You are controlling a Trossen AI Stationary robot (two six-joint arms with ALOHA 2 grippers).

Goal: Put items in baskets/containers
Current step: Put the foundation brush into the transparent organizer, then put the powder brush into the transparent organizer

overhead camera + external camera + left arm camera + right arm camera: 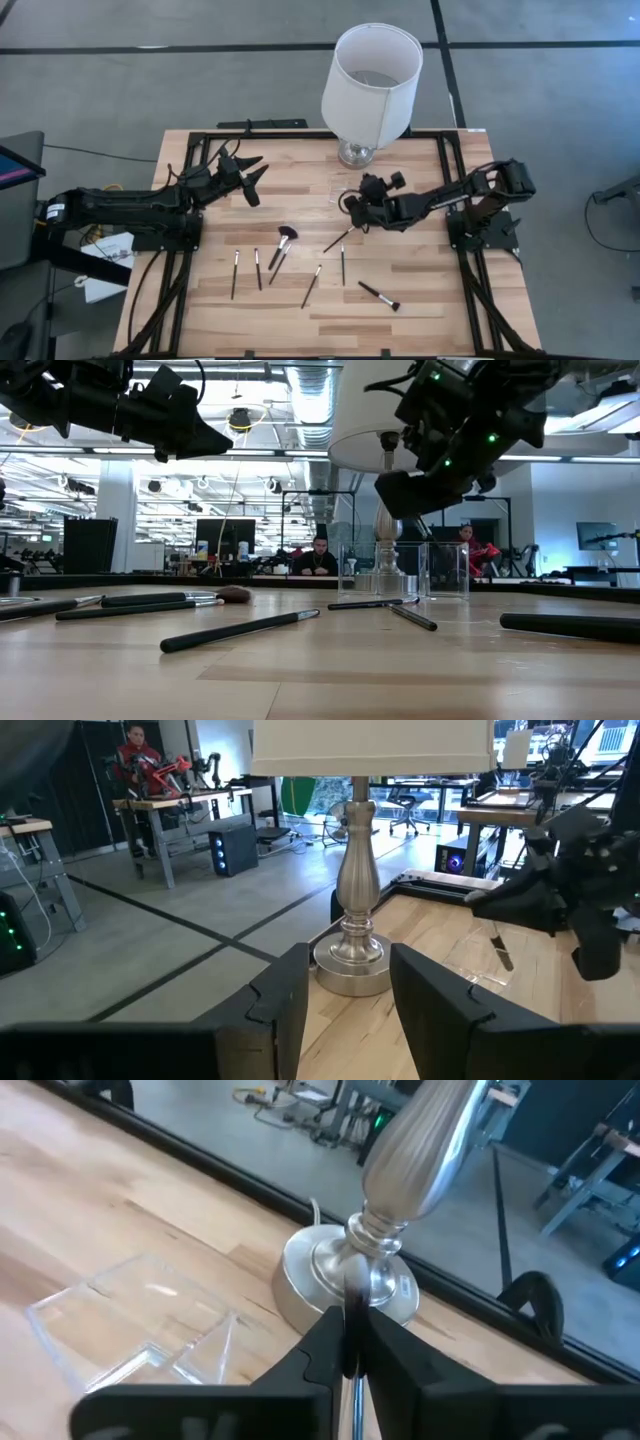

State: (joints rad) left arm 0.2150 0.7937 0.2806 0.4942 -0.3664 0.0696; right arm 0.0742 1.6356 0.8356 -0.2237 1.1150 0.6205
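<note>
Several slim dark makeup brushes lie flat on the wooden table, among them a fan-headed one [283, 243] and one at the near right [379, 296]. A clear plastic tray [140, 1320] sits on the table by the lamp base. My right gripper [350, 207] hovers at the tray, shut on one brush [500, 946]. My left gripper [252, 180] hangs open and empty above the far left of the table. My right gripper pinches a thin brush handle [352, 1312] between its two fingers, which slant down from the table's right. The brush is lifted clear of the table. Its lower end [503, 956] hangs slanted below the fingers, above the tray.
A tall lamp with a white shade [370, 75] stands on a round metal base [357, 152] at the far edge, just behind the tray. Bare wood lies along the near edge. People sit at desks in the room beyond.
</note>
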